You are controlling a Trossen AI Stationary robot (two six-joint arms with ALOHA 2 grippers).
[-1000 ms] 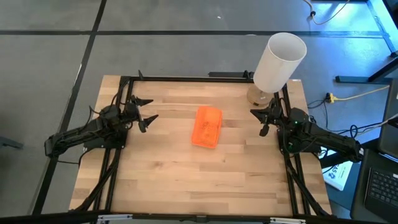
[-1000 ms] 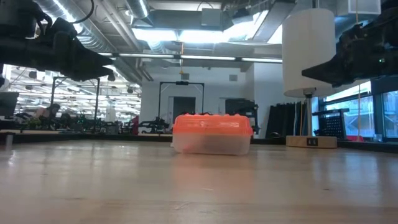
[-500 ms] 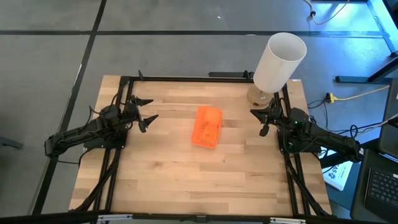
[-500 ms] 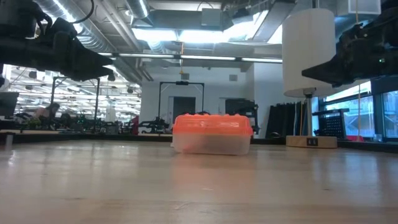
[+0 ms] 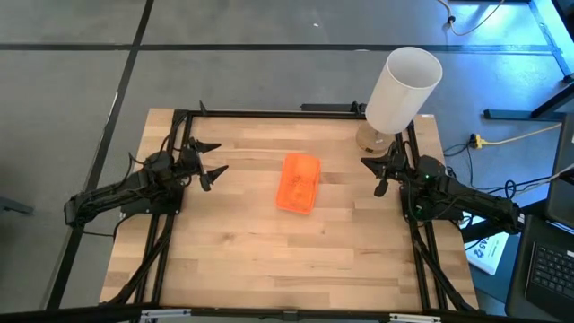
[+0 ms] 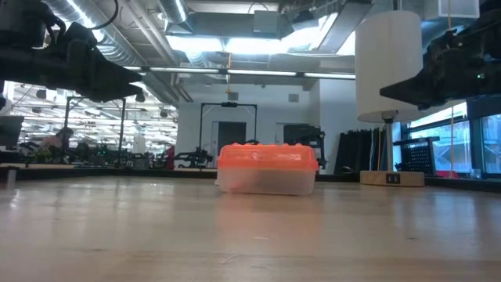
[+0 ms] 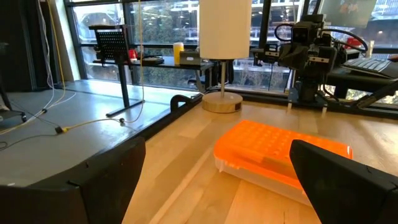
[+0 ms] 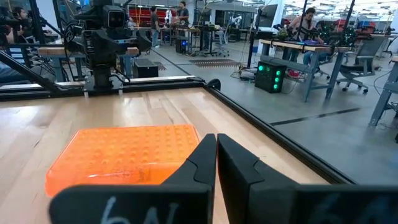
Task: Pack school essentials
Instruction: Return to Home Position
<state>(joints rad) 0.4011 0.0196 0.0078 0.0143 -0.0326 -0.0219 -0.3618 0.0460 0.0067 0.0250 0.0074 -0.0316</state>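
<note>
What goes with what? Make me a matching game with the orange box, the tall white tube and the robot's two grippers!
Column 1:
1. orange box
2. white tube
3. left gripper
4. right gripper

Column 2:
A. shut tight
B. stands at the far right corner of the table
C. wide open
D. lid on, in the middle of the table

Pairs: 1-D, 2-B, 3-C, 4-A
</note>
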